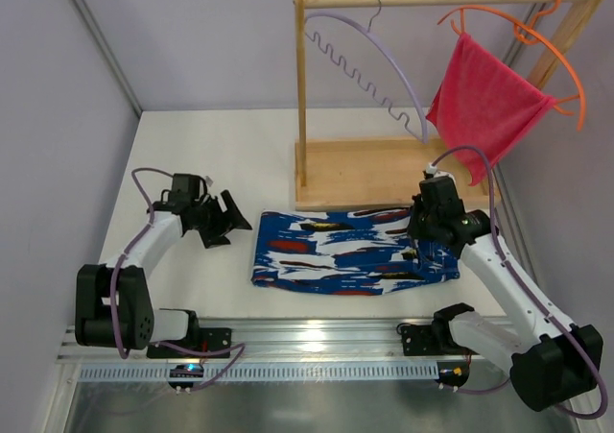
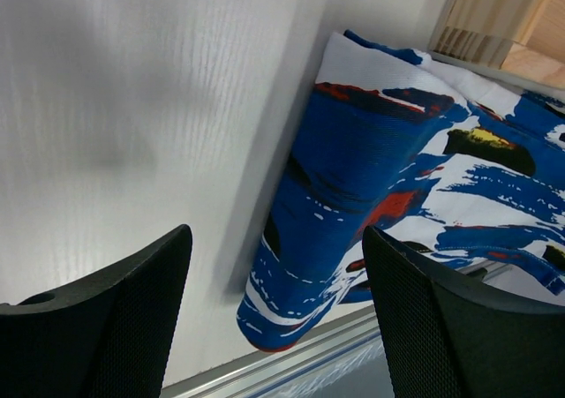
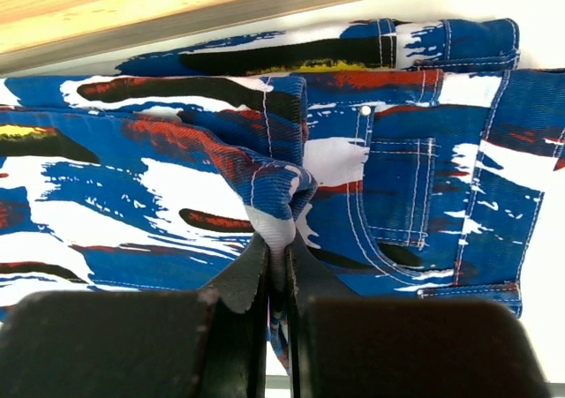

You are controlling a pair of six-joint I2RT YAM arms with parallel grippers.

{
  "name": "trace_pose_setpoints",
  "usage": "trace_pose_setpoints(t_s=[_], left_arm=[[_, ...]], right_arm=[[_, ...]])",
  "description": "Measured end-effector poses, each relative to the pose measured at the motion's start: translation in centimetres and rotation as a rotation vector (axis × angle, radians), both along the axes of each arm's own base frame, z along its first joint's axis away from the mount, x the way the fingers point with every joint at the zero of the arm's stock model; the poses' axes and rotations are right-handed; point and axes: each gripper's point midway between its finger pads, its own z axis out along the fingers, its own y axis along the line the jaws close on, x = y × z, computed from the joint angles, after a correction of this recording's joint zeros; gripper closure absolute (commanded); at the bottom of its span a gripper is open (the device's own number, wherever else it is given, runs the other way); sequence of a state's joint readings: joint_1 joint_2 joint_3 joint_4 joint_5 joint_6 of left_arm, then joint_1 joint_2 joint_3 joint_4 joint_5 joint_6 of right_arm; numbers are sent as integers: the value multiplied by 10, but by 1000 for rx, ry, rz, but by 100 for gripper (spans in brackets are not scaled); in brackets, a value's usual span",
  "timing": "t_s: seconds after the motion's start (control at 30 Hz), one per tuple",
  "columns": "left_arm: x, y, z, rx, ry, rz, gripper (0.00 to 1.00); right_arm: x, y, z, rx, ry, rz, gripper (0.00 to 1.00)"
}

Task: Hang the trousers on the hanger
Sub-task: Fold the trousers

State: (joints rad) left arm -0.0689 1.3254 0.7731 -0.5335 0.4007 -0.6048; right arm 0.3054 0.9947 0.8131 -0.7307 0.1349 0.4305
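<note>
Left end effector: spread wide, nothing between the fingers; it sits over bare bench, just left of the trousers and apart from them.
Trousers: folded into a long band lying flat on the bench between the two arms, the far edge just beside the rack base.
Rack: wooden, with a flat base, a post and a top rail, standing behind the trousers.
Hanger: hooked on the top rail near its left end, tilted, with no cloth on it.
Right end effector: pressed together, pinching a raised fold of the trousers near their right end, beside a stitched pocket.
Orange hanger: on the rail's right end, carrying a pink-red cloth.
</note>
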Motion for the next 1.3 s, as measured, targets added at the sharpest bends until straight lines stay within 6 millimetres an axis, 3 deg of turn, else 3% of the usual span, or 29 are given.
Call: trace_pose_setpoints(t_s=[0.47, 0.97, 1.07, 1.1, 1.2, 1.3], left_arm=[[5, -49, 1, -151, -28, -82, 20], [-3, -71, -36, -120, 70, -131, 23], [-5, -73, -40, -112, 81, -132, 45], [-5, -73, -43, -103, 84, -130, 68], [-7, -65, -53, -52, 122, -112, 97], [-4, -53, -54, 37, 156, -87, 100]], right_arm=[[1, -41, -9, 12, 61, -114, 96], [-2, -54, -6, -15, 63, -158, 96], [-2, -53, -6, -11, 63, -156, 96], [-2, -53, -6, -8, 61, -154, 96], [1, -47, -3, 20, 46, -135, 96], [7, -35, -1, 81, 8, -102, 96]])
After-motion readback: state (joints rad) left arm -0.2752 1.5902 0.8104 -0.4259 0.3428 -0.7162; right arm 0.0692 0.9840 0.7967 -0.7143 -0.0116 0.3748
